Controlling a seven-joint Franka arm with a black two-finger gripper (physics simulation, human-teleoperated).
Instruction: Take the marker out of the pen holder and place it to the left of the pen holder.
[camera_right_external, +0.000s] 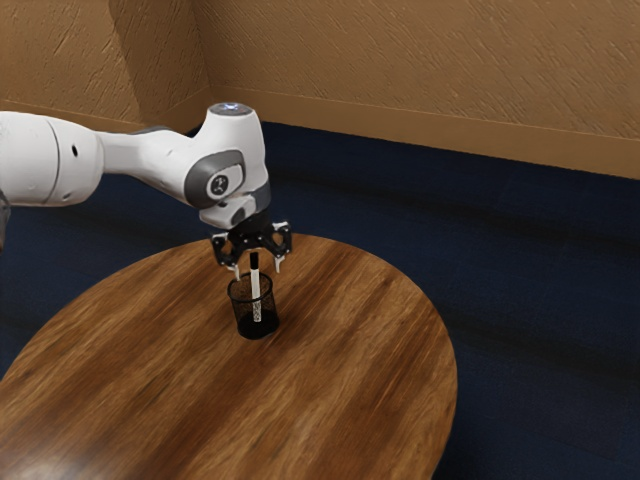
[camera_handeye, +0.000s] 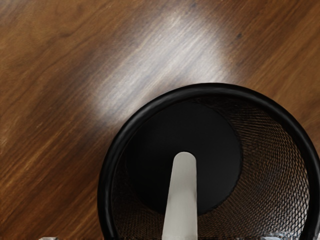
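My gripper (camera_right_external: 258, 268) is just above the black mesh pen holder (camera_right_external: 256, 325), pointing down. Its two fingers stand wide apart, one on each side of the marker's black top end. The white marker (camera_right_external: 256, 288) stands nearly upright in the holder, with its upper part above the rim. In the wrist view the marker (camera_handeye: 182, 205) rises from inside the round pen holder (camera_handeye: 209, 90), whose dark base lies below.
A round wooden table (camera_right_external: 360, 350) carries the pen holder, which stands toward its far side. The dark blue floor (camera_right_external: 530, 300) and a tan wall (camera_right_external: 420, 70) lie beyond the table's edge.
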